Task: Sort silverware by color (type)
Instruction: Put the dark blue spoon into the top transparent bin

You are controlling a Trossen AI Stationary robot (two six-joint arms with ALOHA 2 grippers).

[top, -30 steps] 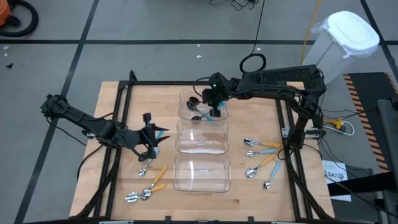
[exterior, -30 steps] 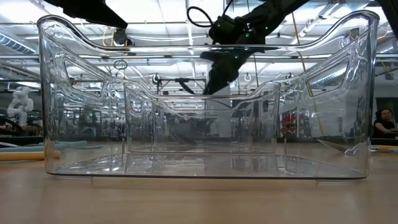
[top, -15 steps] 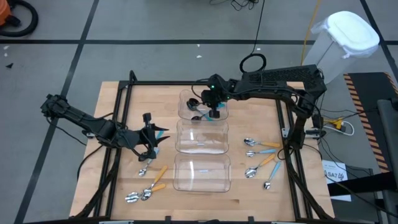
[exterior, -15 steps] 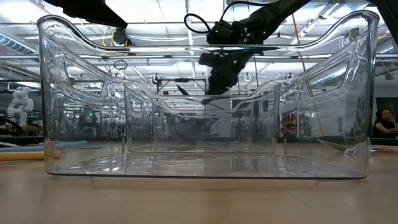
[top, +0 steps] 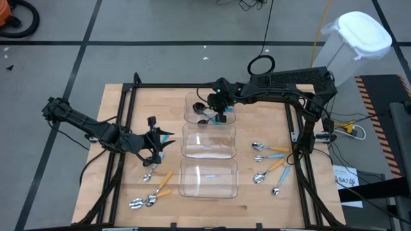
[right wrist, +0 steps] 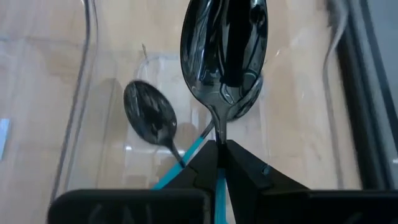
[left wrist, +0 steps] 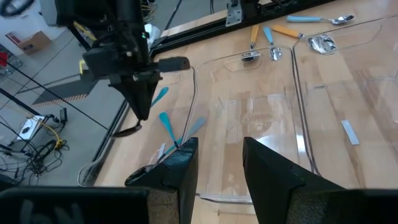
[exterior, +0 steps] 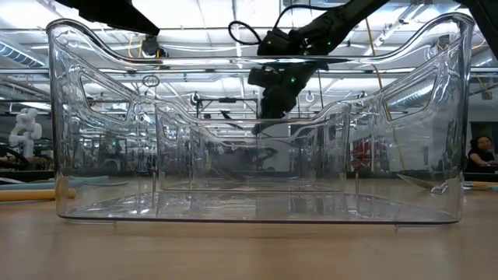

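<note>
Right gripper (right wrist: 217, 163), clenched on a blue-handled spoon (right wrist: 224, 56), is inching downward over the upper-centre bin (top: 192, 109); release pending.

The right gripper (right wrist: 219, 163) pinches the neck of a shiny spoon (right wrist: 224, 56) over a clear bin (right wrist: 87, 118). Inside the bin lies another spoon (right wrist: 150, 120) with a light-blue handle.

The right arm stretches in from its base, bent at the elbow, with its hand (top: 221, 115) pointing down at a slant and the fingers (right wrist: 239, 171) pinched tight together. The left arm reaches high and long, its hand (top: 155, 148) turned level with the fingers (left wrist: 273, 177) standing partly apart.
</note>
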